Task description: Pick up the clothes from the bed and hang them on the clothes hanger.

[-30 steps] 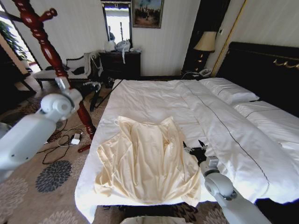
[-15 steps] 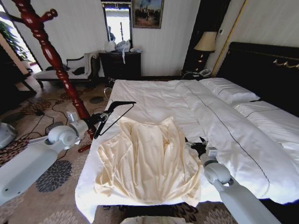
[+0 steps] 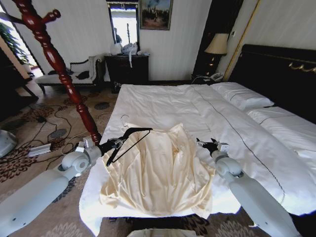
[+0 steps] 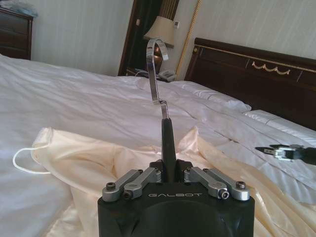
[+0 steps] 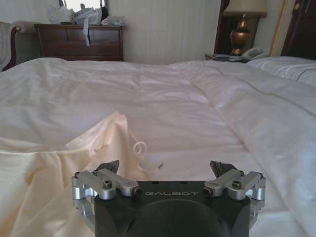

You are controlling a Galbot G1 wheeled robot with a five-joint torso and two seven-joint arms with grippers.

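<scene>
Since half a second ago the left arm has swung further in over the near left corner of the bed, carrying the hanger from beside the shirt to above its left shoulder, and the right tool has shifted along the shirt's right edge.

Widest of all, the bed [image 3: 163, 101], with plain white duvet, thin dark seam, white pillows and black headboard, spans the head view. Spread flat on its near left part lies the cream, pale-yellow silky long-sleeved shirt [image 3: 158, 170], collar toward the far side, hem by the near edge.

Above the shirt's left shoulder hangs the thin black triangular coat hanger [image 3: 129, 139] with its small silver wire hook; in the left wrist view the hook [image 4: 157, 69] stands upright over the fabric. Clenched on the hanger's black neck is the left tool [image 3: 109, 145].

Just off the shirt's right edge, over white duvet, the right tool [image 3: 207, 144] is spread wide apart, grasping nothing.
</scene>
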